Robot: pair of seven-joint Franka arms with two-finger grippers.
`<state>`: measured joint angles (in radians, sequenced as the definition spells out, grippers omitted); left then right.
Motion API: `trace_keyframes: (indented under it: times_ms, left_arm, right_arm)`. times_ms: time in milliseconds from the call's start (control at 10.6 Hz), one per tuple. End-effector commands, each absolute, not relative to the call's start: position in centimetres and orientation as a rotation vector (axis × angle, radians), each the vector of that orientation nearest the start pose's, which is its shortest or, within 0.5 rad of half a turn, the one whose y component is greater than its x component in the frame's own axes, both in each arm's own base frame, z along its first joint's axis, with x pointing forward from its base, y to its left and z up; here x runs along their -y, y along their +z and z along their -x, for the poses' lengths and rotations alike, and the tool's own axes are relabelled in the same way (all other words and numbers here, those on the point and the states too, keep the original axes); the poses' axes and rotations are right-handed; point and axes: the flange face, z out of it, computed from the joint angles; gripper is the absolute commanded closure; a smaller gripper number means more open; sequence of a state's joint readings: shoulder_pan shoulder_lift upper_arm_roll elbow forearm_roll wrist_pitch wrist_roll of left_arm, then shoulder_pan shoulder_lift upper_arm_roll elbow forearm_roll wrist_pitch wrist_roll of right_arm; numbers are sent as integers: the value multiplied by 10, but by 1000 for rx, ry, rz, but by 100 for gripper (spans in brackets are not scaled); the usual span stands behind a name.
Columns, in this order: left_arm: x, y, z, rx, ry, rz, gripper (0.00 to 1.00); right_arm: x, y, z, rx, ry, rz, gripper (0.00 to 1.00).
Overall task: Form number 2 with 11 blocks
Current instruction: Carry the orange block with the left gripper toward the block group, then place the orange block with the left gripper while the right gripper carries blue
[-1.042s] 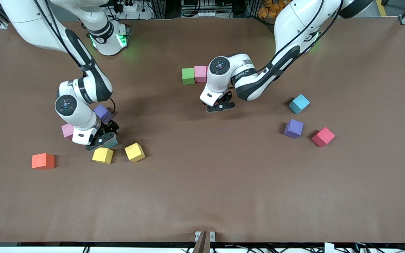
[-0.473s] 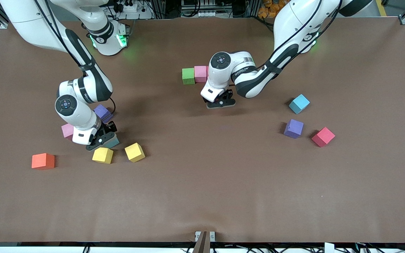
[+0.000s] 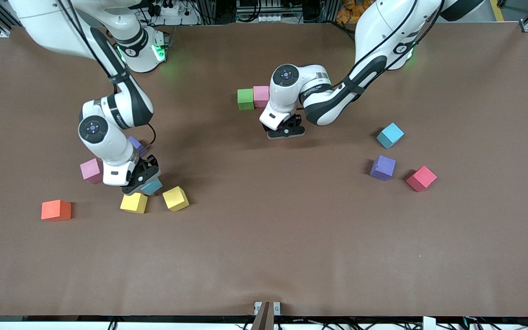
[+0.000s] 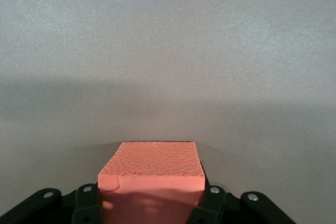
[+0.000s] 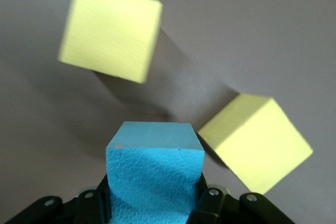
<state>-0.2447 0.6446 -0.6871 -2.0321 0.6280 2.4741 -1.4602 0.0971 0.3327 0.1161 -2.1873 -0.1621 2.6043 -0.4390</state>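
My left gripper (image 3: 285, 130) is shut on an orange block (image 4: 152, 179) and holds it low over the table, close beside the pink block (image 3: 261, 96) that touches a green block (image 3: 245, 99). In the front view the orange block is hidden under the hand. My right gripper (image 3: 141, 179) is shut on a cyan block (image 3: 152, 186), also seen in the right wrist view (image 5: 155, 174), just above two yellow blocks (image 3: 134, 202) (image 3: 175, 198).
Toward the right arm's end lie a pink block (image 3: 91, 170), a purple block (image 3: 136, 145) partly hidden by the arm, and an orange block (image 3: 56, 210). Toward the left arm's end lie cyan (image 3: 390, 135), purple (image 3: 382, 167) and crimson (image 3: 421, 178) blocks.
My right gripper has moved sideways and closed on the cyan block, uncovering the pink block beside it. My left gripper has kept the orange block close to the pink and green pair.
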Motion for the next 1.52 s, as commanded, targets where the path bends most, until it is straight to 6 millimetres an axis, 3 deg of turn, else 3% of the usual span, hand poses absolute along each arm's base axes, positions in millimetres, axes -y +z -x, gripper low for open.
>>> trace_keyframes:
  times_ms: [0,189,473,758,852,947,1042,1420]
  left_arm:
    - [473,191,-342,196,-42,3155,100]
    - [474,190,-341,196,-38,3155,100]
    - [476,186,-333,192,-26,3149,100]
    - [476,184,-330,184,-21,3148,100]
    - [478,182,-327,173,-13,3146,94]
    - [478,178,-326,171,-3,3144,42]
    - [478,178,-325,152,-15,3143,0]
    - [474,190,-336,131,-89,3147,0]
  right_arm:
    - [-143,269,-543,1473,-125,2864,100]
    - [-166,290,-532,1747,-30,2719,100]
    - [-192,299,-529,2079,64,2466,100]
    - [-214,294,-524,2189,65,2363,100]
    - [-230,299,-523,2223,45,2338,100]
    - [-239,304,-524,2241,23,2327,100]
    - [-244,302,-528,2245,19,2321,100]
    - [-277,290,-514,2229,-27,2280,100]
